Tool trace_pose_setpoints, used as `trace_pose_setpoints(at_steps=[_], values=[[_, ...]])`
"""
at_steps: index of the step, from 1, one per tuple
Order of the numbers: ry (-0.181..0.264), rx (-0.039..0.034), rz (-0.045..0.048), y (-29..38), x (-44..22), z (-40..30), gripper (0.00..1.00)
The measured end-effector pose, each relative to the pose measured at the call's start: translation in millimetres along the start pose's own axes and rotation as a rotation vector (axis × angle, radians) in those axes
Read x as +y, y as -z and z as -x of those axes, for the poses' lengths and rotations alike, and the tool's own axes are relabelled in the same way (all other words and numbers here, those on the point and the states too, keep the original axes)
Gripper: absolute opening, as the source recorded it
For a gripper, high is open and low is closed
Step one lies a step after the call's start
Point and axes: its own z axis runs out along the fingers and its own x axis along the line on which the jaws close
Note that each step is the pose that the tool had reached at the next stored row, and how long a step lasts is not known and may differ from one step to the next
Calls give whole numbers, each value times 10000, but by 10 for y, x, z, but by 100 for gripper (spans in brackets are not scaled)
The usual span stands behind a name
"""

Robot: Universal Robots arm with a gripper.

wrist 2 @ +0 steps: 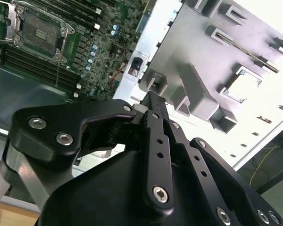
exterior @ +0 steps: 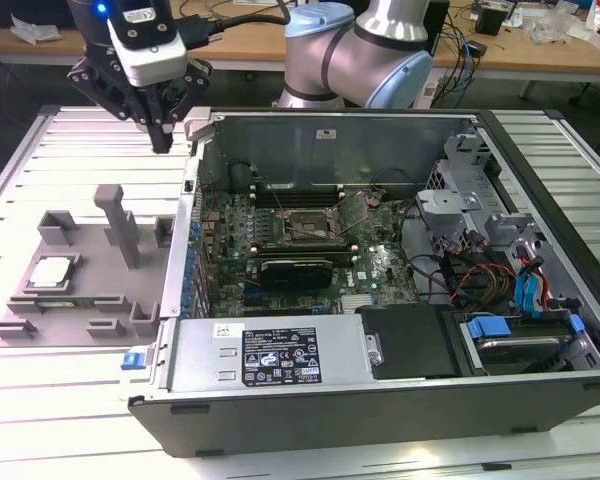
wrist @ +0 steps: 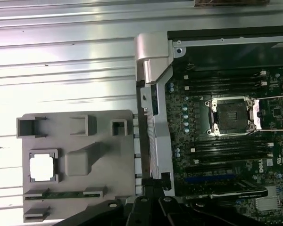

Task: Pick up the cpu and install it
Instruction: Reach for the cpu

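One arm only, bent over from behind the open computer case (exterior: 280,370) and reaching toward the exterior view's left. Carries the gripper (exterior: 163,142) high and pointing straight down, above the slatted table (exterior: 40,420), just beside the case's far corner and between the case and the grey tray (exterior: 85,255). Fingers (wrist 2: 153,122) pressed together into a single point, clenched on nothing, touching neither tray nor case. Shown in the second wrist view as closed black links hanging over the tray's edge.

Cpu (exterior: 52,272) lying flat in a square pocket of the tray, on the side toward the exterior view's left, well apart from the gripper. Silvery top plate facing up, with a pale rim around it. Square, so no long axis to speak of; edges running parallel to the tray's edges. In the first wrist view, cpu (wrist: 41,167) glaring white inside its pocket. Socket (exterior: 305,228) on the green board inside the case, standing open with its metal cover plate tipped up.
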Motion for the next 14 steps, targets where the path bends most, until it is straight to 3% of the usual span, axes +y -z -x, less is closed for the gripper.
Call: trace_pose_setpoints(at_steps=[7, 10, 14], values=[[0, 0, 0, -29, 8, -157, 11], [0, 0, 0, -46, 20, -306, 11], [1, 0, 0, -62, 38, -447, 11]])
